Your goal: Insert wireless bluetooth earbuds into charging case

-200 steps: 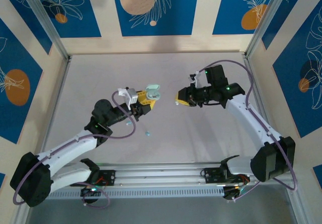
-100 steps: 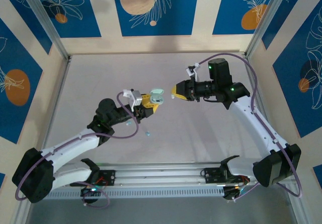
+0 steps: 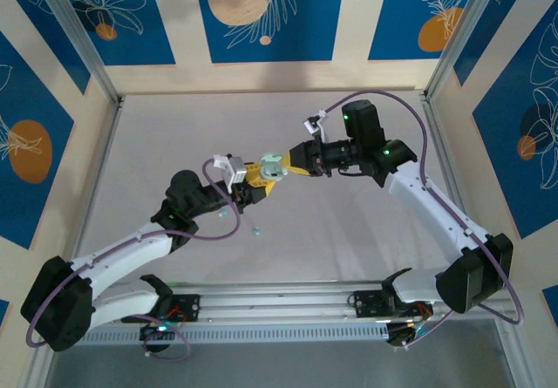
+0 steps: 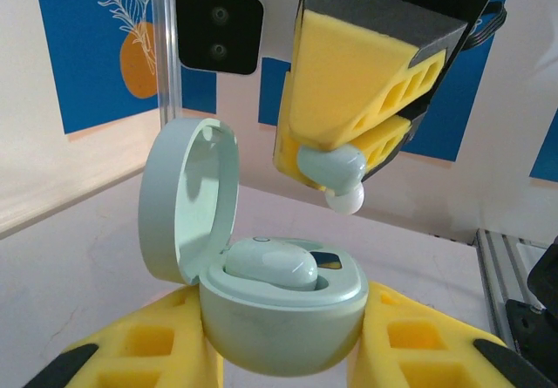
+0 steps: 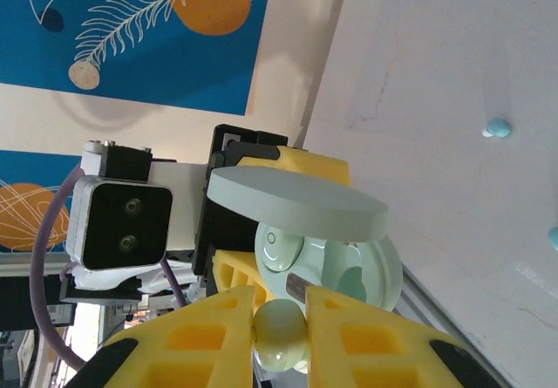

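Note:
My left gripper (image 3: 259, 181) (image 4: 283, 357) is shut on a mint-green charging case (image 3: 271, 165) (image 4: 283, 314), held off the table with its lid (image 4: 187, 198) swung open. One mint earbud (image 4: 270, 264) sits in the case's left well; the well beside it looks free. My right gripper (image 3: 291, 163) (image 5: 279, 318) is shut on a second mint earbud (image 4: 336, 172) (image 5: 281, 340), pinched between its yellow fingers (image 4: 366, 65). That earbud hangs a little above the case's open right side, not touching it. In the right wrist view the case (image 5: 349, 270) lies just beyond the held earbud.
A pale blue earbud (image 3: 256, 230) (image 5: 498, 127) lies loose on the grey table in front of the left gripper, and another blue piece (image 5: 553, 237) shows at the frame's edge. The rail (image 3: 279, 305) with the arm bases runs along the near edge.
The right gripper has travelled left with the earbud, closing the gap to the open case. The left gripper sank slightly with the case, then held still.

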Available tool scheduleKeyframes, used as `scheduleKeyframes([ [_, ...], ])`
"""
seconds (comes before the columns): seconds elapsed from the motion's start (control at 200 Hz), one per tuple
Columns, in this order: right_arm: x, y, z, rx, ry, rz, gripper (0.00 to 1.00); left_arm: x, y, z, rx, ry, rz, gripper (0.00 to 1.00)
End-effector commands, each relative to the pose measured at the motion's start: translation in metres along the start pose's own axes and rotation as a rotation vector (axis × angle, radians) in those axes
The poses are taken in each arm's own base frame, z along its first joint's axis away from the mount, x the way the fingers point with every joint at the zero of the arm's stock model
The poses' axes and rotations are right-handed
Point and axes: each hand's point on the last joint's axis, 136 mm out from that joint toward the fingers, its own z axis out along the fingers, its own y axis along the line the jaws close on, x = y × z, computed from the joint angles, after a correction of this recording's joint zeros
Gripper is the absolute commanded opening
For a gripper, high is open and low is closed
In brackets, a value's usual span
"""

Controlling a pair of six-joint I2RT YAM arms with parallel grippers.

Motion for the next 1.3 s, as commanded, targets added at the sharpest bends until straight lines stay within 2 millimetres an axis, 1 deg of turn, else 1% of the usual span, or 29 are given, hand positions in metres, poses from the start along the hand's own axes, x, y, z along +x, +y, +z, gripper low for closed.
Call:
scheduleKeyframes([
  [0.0, -0.002, 0.006, 0.002, -0.015, 0.001, -0.013, 0.21, -0.028, -0.013, 0.003, 0.054, -0.07, 0.049, 0.27],
  [0.335, -0.004, 0.003, 0.005, -0.017, -0.005, -0.006, 0.21, -0.03, -0.013, 0.003, 0.056, -0.075, 0.048, 0.27],
  [0.54, -0.001, -0.009, 0.008, 0.016, -0.003, 0.013, 0.21, -0.031, -0.013, 0.003, 0.052, -0.078, 0.044, 0.27],
  [0.82, -0.002, -0.016, 0.01, 0.027, -0.008, 0.019, 0.21, -0.033, -0.013, 0.003, 0.055, -0.088, 0.039, 0.27],
  [1.131, -0.006, -0.009, 0.012, 0.001, -0.025, 0.015, 0.21, -0.034, -0.013, 0.005, 0.057, -0.094, 0.039, 0.27],
  [1.291, -0.006, -0.009, 0.014, 0.001, -0.026, 0.015, 0.21, -0.034, -0.012, 0.005, 0.055, -0.095, 0.035, 0.27],
])
